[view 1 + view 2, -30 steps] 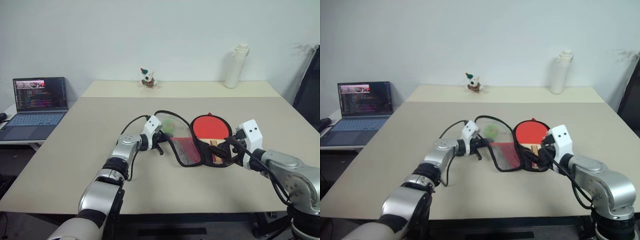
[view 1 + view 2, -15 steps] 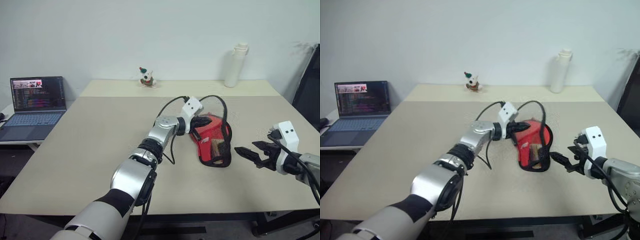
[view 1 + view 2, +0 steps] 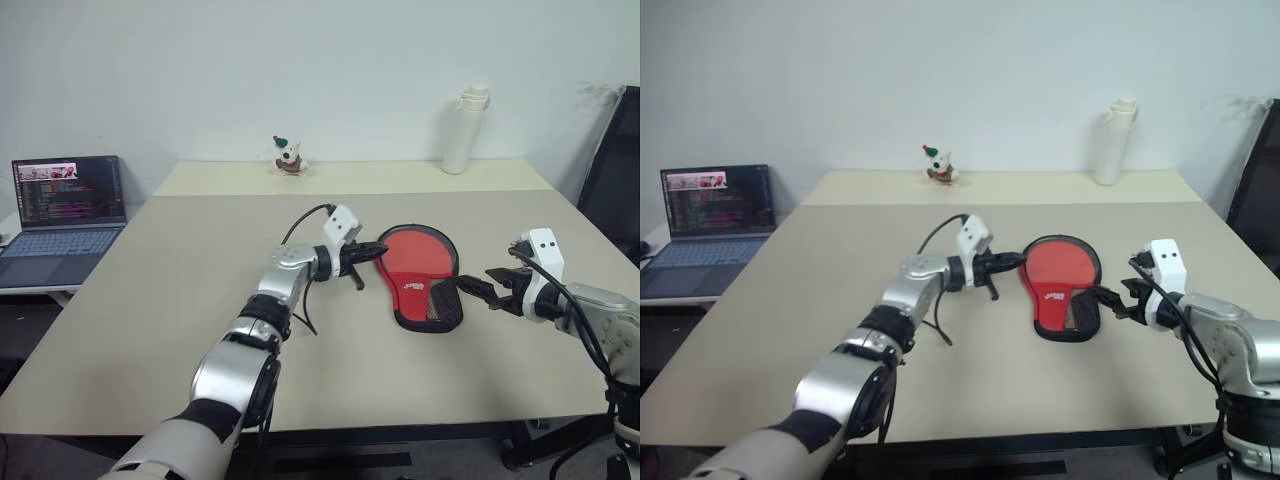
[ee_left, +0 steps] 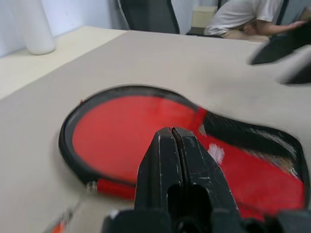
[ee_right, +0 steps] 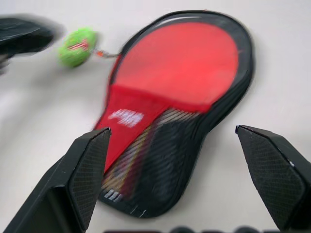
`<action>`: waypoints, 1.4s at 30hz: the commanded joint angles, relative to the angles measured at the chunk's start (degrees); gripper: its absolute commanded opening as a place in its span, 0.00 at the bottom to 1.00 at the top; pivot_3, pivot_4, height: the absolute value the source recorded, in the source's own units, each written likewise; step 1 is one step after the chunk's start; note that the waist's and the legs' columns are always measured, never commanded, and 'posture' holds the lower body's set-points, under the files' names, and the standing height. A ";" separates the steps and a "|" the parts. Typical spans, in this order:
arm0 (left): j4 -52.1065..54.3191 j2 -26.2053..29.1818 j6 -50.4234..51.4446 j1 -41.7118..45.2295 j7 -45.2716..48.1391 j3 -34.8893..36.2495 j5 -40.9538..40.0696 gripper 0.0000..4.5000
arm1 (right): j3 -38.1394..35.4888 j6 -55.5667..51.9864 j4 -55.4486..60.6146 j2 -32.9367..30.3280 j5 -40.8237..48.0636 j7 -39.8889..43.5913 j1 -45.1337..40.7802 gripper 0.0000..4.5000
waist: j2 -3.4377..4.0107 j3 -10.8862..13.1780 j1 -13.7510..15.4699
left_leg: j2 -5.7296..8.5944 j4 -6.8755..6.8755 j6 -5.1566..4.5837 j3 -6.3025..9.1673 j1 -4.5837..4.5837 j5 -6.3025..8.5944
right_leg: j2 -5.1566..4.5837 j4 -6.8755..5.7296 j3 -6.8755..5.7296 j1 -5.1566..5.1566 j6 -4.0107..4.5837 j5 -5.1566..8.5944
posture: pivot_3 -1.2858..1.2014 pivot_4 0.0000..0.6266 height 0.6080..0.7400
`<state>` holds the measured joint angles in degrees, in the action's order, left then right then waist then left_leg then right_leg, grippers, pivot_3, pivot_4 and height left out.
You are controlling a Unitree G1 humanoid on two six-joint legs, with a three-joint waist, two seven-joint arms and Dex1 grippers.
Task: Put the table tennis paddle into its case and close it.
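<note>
The case lies flat in the middle of the table, its two halves folded together. The table tennis paddle's round red face shows at its top inside the black rim. The wooden handle shows through the mesh. My left gripper is shut with nothing seen between its fingers, its tip just left of the case's round end. The green charm lies beside that tip. My right gripper is open, level, just right of the case's handle end.
A laptop sits on a side table at the left. A small figurine and a white bottle stand on the far table. A black chair is at the right, and a seated person is beyond.
The case's left half was swung over the paddle and now lies flat on it. My left gripper drew back to the left. My right gripper moved out to the right, then in toward the handle end.
</note>
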<state>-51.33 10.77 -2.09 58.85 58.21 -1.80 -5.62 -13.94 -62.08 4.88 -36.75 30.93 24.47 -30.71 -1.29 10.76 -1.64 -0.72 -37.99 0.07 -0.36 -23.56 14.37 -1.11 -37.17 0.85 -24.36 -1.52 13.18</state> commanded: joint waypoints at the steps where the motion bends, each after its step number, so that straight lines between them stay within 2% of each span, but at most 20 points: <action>1: 16.54 3.12 7.37 -5.79 2.29 0.97 -4.40 0.01 | 2.56 6.25 -8.18 0.07 -3.46 2.04 -3.46 1.00 | 0.01 0.00 -0.01 | -0.01 0.01 0.00 -0.01 0.01 0.00 | -0.01 0.00 0.03 0.00 0.01 0.00 | 0.52 0.24 1.00; 8: 38.92 11.04 22.05 -18.31 2.64 2.72 -11.40 0.01 | 6.94 13.13 -22.52 2.63 -7.89 5.35 -7.94 1.00 | 0.02 -0.01 0.01 | -0.05 -0.08 0.01 -0.01 0.01 -0.01 | -0.10 -0.06 0.03 0.02 0.01 -0.02 | 0.52 0.24 1.00; 12: 43.71 13.61 25.18 -21.67 0.44 3.46 -12.64 0.01 | 8.99 16.23 -28.40 4.56 -10.23 6.95 -9.78 1.00 | 0.02 -0.01 0.00 | -0.06 -0.07 0.01 -0.01 0.20 -0.01 | -0.09 -0.12 0.03 0.16 0.01 -0.02 | 0.52 0.24 1.00; 20: 47.31 14.81 27.43 -23.26 -1.97 3.15 -13.59 0.01 | 12.60 20.23 -36.20 7.13 -14.79 10.05 -12.82 1.00 | 0.00 -0.02 -0.27 | -0.07 -0.11 0.02 -0.22 0.60 -0.01 | -0.08 -0.33 0.21 0.37 0.00 -0.03 | 0.52 0.24 1.00; 24: 48.87 15.45 28.61 -23.53 -2.52 2.82 -13.63 0.00 | 14.68 20.43 -38.29 8.44 -16.59 11.79 -13.96 0.80 | -0.01 -0.03 -0.46 | -0.06 -0.11 0.03 -0.30 0.75 -0.02 | -0.03 -0.56 0.31 0.36 0.01 -0.02 | 0.52 0.24 1.00; 29: 50.10 16.81 29.52 -24.24 -2.39 2.76 -13.86 0.00 | 16.07 19.66 -38.27 9.77 -17.80 13.81 -14.27 0.41 | -0.02 -0.05 -0.83 | -0.09 -0.11 0.03 -0.30 0.79 -0.02 | 0.05 -0.65 0.31 0.35 0.03 -0.01 | 0.52 0.24 1.00; 35: 51.71 20.14 30.07 -27.13 0.21 3.14 -15.20 0.00 | 16.62 16.65 -35.63 11.07 -16.95 16.50 -14.40 0.01 | -0.04 -0.07 -1.27 | -0.17 -0.11 0.03 -0.30 0.80 -0.02 | 0.03 -0.67 0.33 0.34 0.04 -0.01 | 0.52 0.24 1.00; 42: 57.38 25.75 33.53 -31.60 5.76 4.13 -20.69 0.00 | 17.89 9.28 -23.34 10.96 -13.05 21.46 -11.79 0.00 | -0.03 -0.06 -1.48 | -0.22 0.00 0.03 -0.25 0.72 -0.02 | 0.03 -0.72 0.26 0.21 0.12 0.04 | 0.52 0.24 1.00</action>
<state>2.66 35.17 30.97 27.43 62.50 0.75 -24.21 2.14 -50.64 -22.92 -26.53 15.15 42.86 -43.02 -1.32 10.70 -3.13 -0.94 -37.96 0.10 -0.60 -22.86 14.36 -1.08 -37.89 1.12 -24.18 -1.39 13.22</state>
